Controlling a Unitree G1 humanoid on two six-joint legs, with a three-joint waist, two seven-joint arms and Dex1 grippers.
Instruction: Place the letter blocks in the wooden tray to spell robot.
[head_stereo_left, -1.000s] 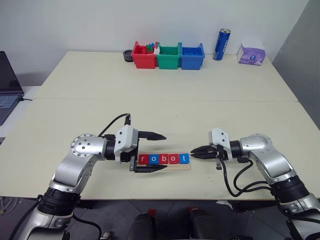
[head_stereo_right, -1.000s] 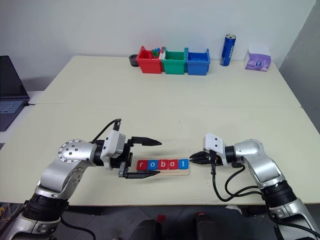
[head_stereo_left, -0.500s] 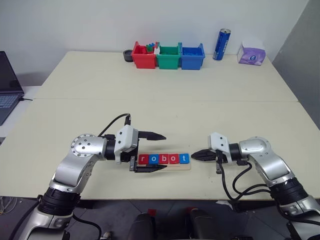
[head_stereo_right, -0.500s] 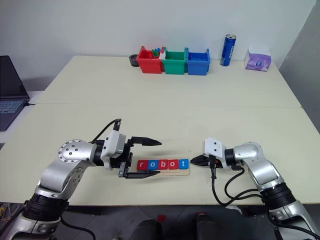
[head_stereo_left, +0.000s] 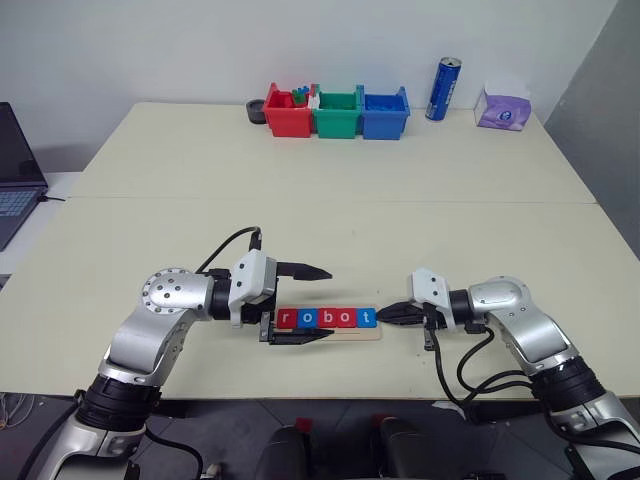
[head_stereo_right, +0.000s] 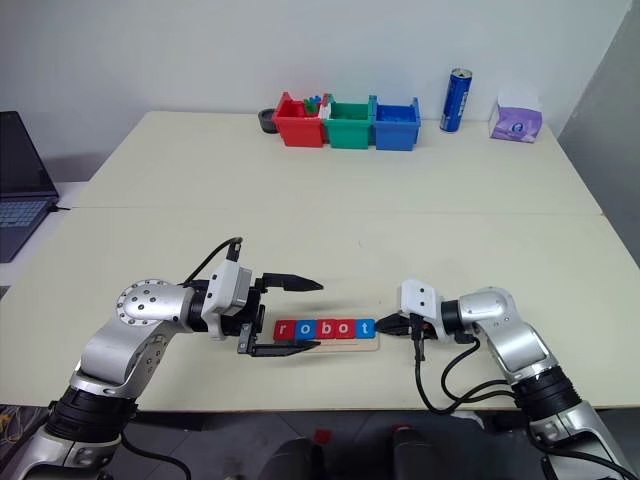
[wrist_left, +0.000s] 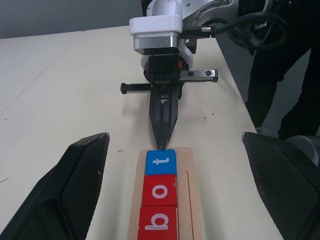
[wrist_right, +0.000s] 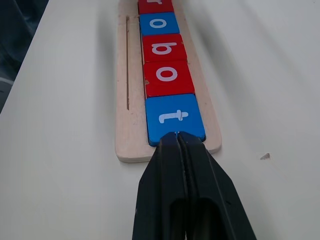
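Observation:
The wooden tray (head_stereo_left: 372, 336) lies near the table's front edge. In it, five letter blocks (head_stereo_left: 328, 319) read r, o, b, o, t from left to right. My left gripper (head_stereo_left: 329, 303) is open and level, one finger behind the tray's left part and one in front of it, holding nothing. My right gripper (wrist_right: 176, 136) is shut and empty, pointing left along the tray. Its tip (wrist_left: 161, 145) meets the outer edge of the blue t block (wrist_right: 175, 116) at the tray's right end.
Red (head_stereo_left: 288, 112), green (head_stereo_left: 336, 112) and blue (head_stereo_left: 384, 112) bins stand in a row at the table's far edge, with a blue can (head_stereo_left: 443, 88) and a purple tissue box (head_stereo_left: 503, 106) to their right. A laptop (head_stereo_left: 15, 170) sits off the left side.
My right gripper has dipped slightly and edged left, bringing its tip to the t block. The left gripper, the tray and the other blocks have stayed put, but the t block has shifted slightly left.

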